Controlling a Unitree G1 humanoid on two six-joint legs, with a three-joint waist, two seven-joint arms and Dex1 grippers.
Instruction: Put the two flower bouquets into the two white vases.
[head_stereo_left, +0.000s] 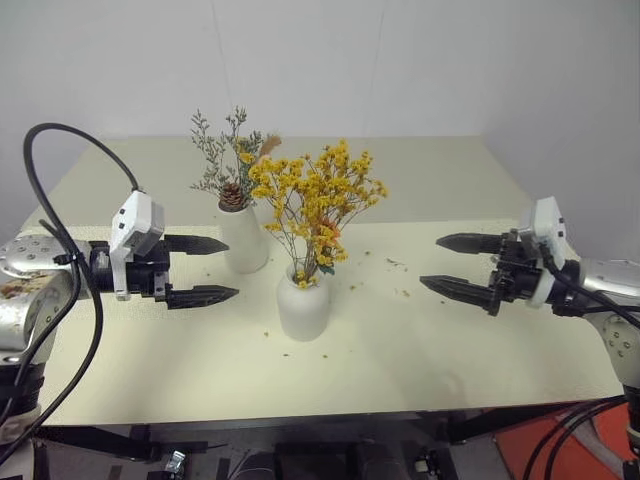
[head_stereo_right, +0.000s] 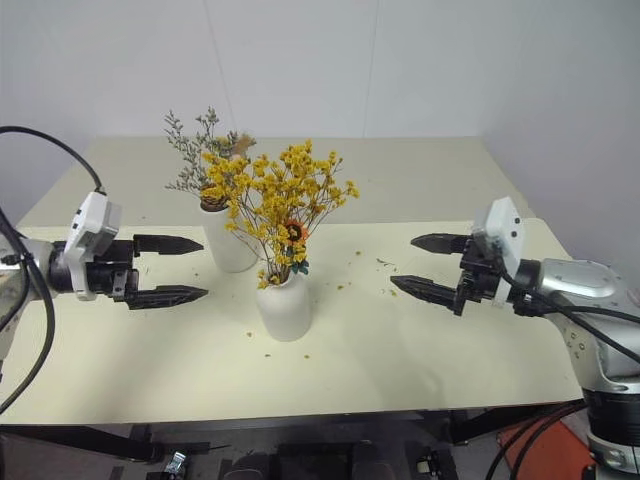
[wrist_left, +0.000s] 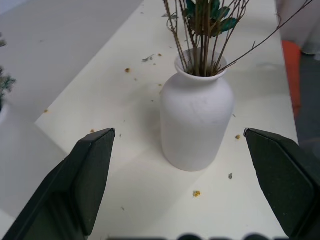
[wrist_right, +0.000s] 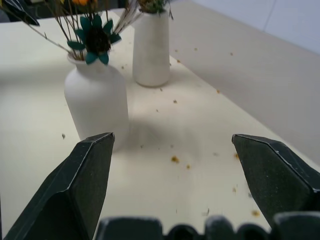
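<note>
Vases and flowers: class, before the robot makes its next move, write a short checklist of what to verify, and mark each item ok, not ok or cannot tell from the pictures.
1. Yellow bouquet stands in the round vase: ok.
2. Grey-green bouquet with the pinecone stands in the tall vase: ok.
3. Both vases upright on the table: ok.
4. Left gripper open, holding nothing, apart from both vases: ok.
5. Right gripper open, holding nothing, well to the side of the flowers: ok.
6. Table clean: not ok, yellow crumbs lie scattered around the vases.
</note>
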